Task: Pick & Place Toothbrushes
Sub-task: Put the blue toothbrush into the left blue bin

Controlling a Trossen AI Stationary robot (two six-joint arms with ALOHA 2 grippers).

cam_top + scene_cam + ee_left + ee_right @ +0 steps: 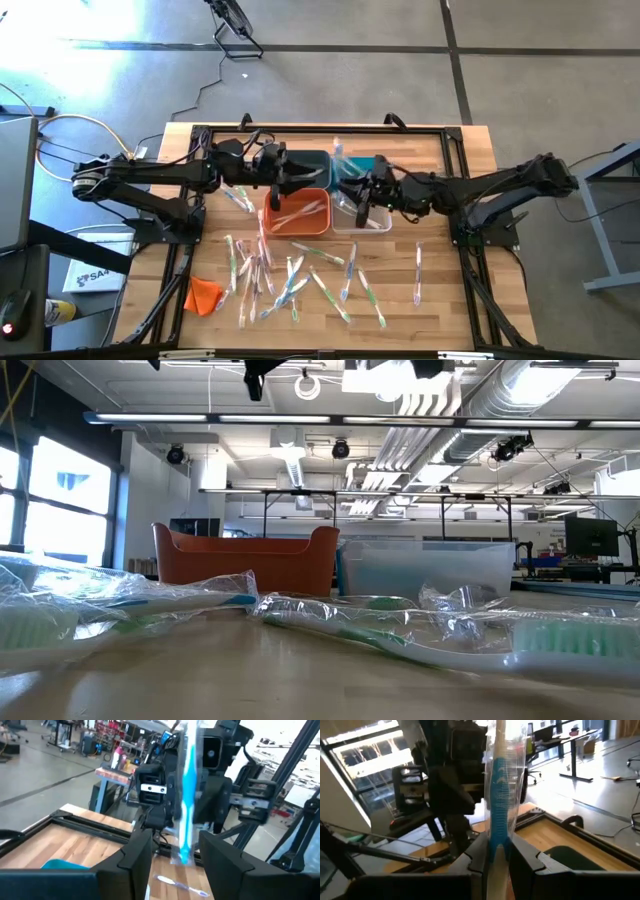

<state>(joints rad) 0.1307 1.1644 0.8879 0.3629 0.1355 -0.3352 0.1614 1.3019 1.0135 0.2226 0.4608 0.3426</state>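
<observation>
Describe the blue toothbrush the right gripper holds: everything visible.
The blue toothbrush is a thin bright-blue stick sealed in a clear, shiny wrapper. It stands roughly upright, its lower end pinched between the right gripper's dark fingers, wrapper and bristled part rising above them. The left gripper sits open just in front of it, fingers apart on either side. Both meet above the bins.

Overhead, table-level, two wrist views
</observation>
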